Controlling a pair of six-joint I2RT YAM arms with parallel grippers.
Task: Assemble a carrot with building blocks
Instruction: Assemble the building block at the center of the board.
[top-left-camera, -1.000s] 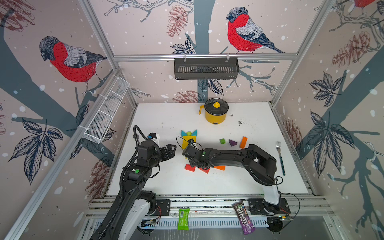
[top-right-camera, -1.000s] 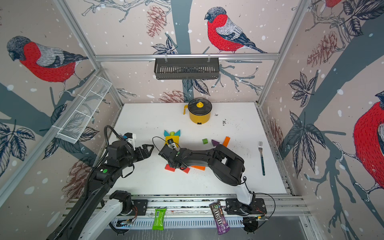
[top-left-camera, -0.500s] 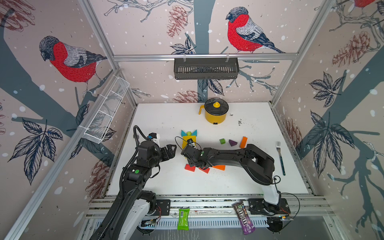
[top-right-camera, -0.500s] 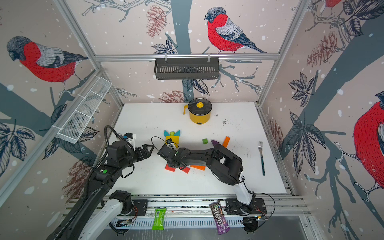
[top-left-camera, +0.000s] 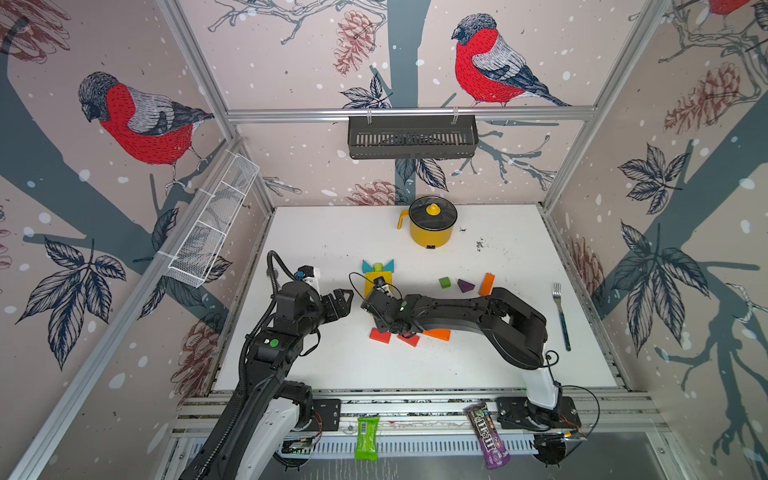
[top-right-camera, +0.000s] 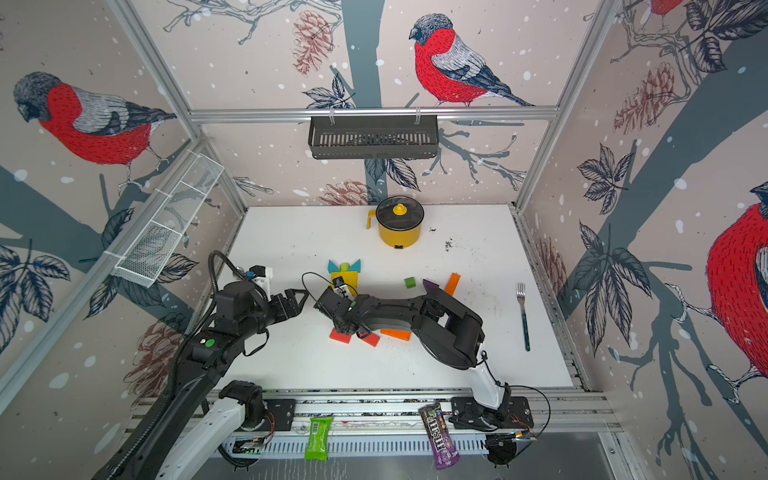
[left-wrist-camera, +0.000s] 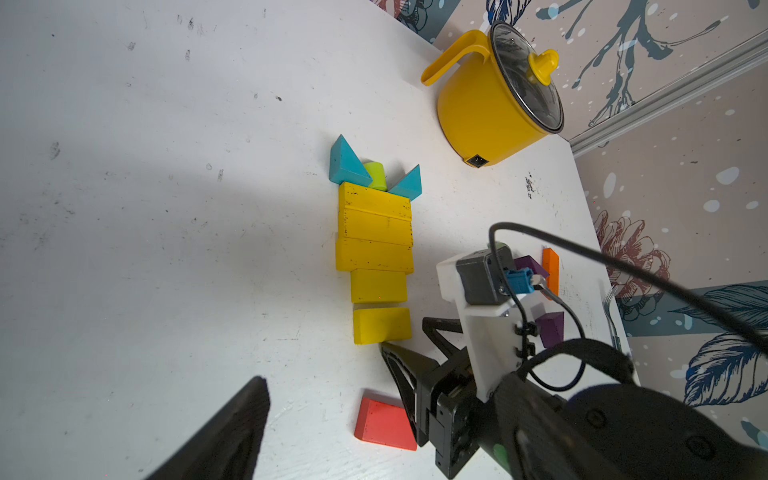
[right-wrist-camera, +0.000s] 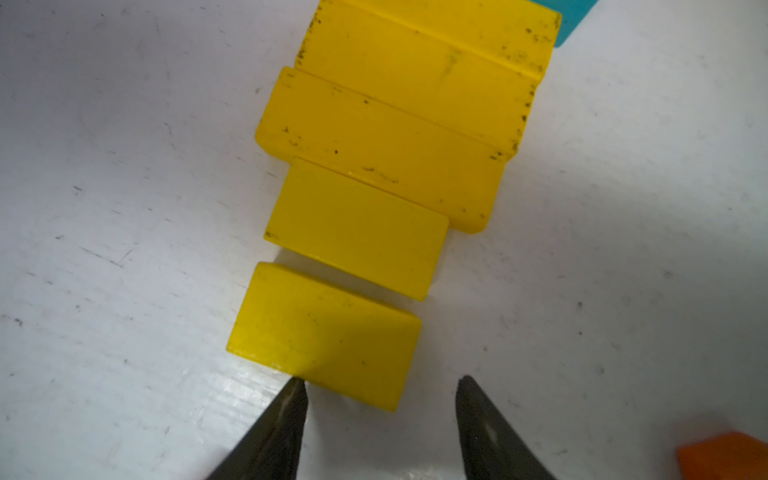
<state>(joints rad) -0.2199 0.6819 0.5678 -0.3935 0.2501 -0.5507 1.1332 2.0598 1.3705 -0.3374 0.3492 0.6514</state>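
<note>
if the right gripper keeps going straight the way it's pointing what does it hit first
The end yellow block, lying just apart from the rest of the row. The right gripper points at it, open, one fingertip seemingly at its edge.

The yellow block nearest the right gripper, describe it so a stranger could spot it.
Find the yellow pot, then the yellow block column capped by teal triangles. Follow it away from the triangles: the last block alone sits across a thin gap.
</note>
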